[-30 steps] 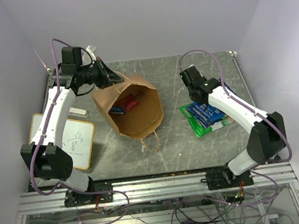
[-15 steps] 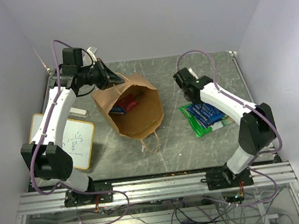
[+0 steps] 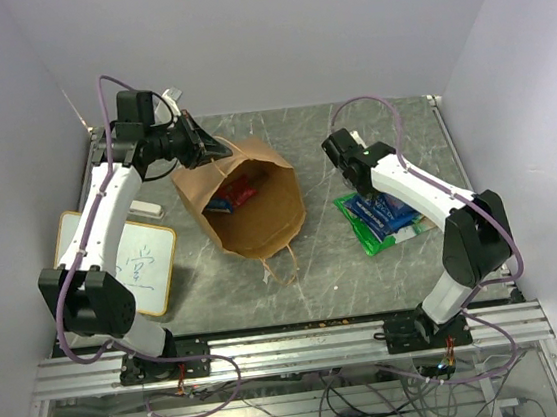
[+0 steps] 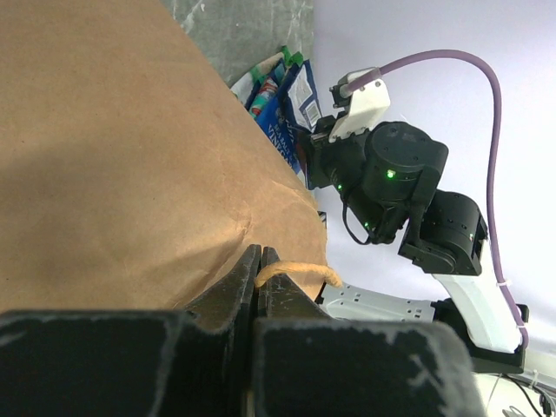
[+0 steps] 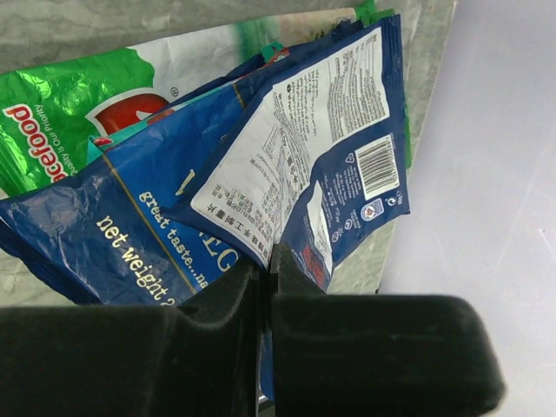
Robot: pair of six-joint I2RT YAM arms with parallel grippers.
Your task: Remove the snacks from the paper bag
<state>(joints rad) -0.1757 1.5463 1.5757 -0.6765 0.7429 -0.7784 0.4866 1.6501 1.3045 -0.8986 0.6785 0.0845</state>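
At the far left of the table [image 3: 335,262], the left arm [image 3: 107,208] is stretching away from its base and bending inward at the wrist. The left gripper [image 4: 261,261] is clenching the rim and string handle [image 4: 300,274] of the paper bag [image 3: 260,221], which is gaping upward mid-table with red and blue packets [image 3: 232,196] inside. The right arm [image 3: 428,196] is folding back over the removed snacks [image 3: 385,218] on the right. The right gripper [image 5: 265,265] is closing tip to tip against a blue packet [image 5: 287,156], though whether it is nipping that packet cannot be told.
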